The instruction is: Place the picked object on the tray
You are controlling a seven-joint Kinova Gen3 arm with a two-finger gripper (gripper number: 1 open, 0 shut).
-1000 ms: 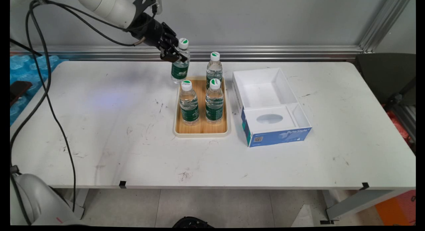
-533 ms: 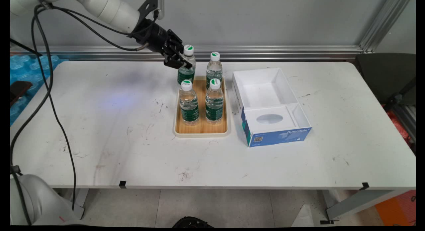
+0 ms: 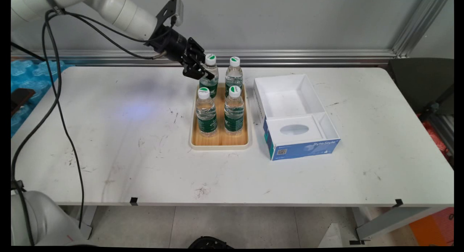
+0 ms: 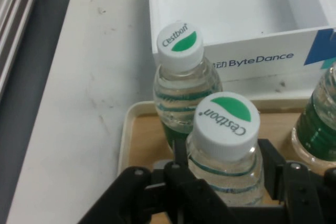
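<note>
Four water bottles (image 3: 206,114), one tray (image 3: 219,143), one box (image 3: 302,148).

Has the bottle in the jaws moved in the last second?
Yes. The held bottle moved right and down, toward the bottle at the tray's far right corner.

You have the tray (image 3: 219,145) standing near the middle of the worktop (image 3: 127,143), a little toward its far edge. In it, two bottles stand side by side at the middle: the near-left bottle (image 3: 206,112) and the near-right bottle (image 3: 233,110). Behind them, at the tray's far end, stands the far-right bottle (image 3: 234,73), with the held bottle (image 3: 210,75) just left of it, over the far-left corner. The tool (image 3: 198,71) closes round that bottle from the left. The open box (image 3: 295,114) lies just right of the tray.
</note>
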